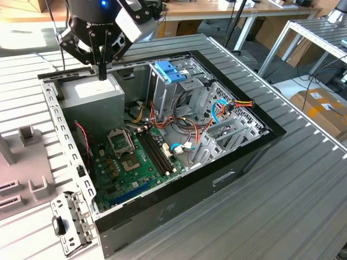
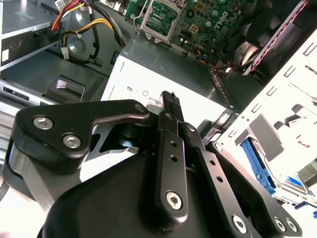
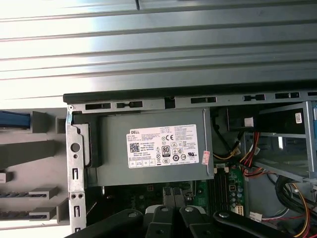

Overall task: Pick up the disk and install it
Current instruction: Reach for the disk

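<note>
My gripper (image 1: 102, 73) hangs over the back left corner of the open computer case (image 1: 255, 146), just above the grey power supply (image 1: 95, 96). Its fingers are shut together with nothing between them, which the second wrist view (image 2: 169, 98) also shows. In the first wrist view the labelled power supply (image 3: 153, 148) lies straight below the gripper (image 3: 176, 212). A light blue edge (image 3: 12, 120), apparently the disk's carrier, rests on a grey fixture outside the case wall; most of the disk is cut off there. The metal drive cage (image 1: 187, 89) with its blue latch piece (image 1: 170, 70) stands inside the case.
The case lies on a ribbed metal table (image 1: 303, 184). Inside it are the green motherboard (image 1: 135, 162) and loose coloured cables (image 1: 233, 105). Grey slotted fixtures (image 1: 21, 142) stand on the table at the exterior view's left. Desks and cardboard boxes fill the background.
</note>
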`<action>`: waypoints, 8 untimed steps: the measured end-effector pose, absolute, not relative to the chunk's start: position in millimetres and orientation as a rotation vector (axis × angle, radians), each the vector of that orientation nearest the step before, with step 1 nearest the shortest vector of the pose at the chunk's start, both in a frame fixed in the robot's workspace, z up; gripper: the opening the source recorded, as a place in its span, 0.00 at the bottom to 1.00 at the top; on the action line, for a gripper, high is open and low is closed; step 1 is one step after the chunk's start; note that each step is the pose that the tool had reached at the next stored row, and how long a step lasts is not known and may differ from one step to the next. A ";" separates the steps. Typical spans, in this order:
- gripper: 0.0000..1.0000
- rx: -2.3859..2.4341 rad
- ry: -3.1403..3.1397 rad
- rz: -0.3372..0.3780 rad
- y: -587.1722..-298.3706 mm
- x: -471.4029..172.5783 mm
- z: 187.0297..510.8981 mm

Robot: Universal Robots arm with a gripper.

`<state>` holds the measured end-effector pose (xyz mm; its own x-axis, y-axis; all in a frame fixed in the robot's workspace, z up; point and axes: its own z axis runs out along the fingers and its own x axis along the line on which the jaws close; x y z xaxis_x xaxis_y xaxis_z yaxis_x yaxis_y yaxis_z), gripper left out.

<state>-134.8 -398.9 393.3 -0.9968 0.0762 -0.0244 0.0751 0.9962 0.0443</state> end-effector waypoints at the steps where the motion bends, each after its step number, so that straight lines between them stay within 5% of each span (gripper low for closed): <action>1: 0.11 0.118 3.113 0.068 -398.9 -135.0 393.3; 8: 0.11 0.118 3.112 0.068 -398.9 -136.4 393.3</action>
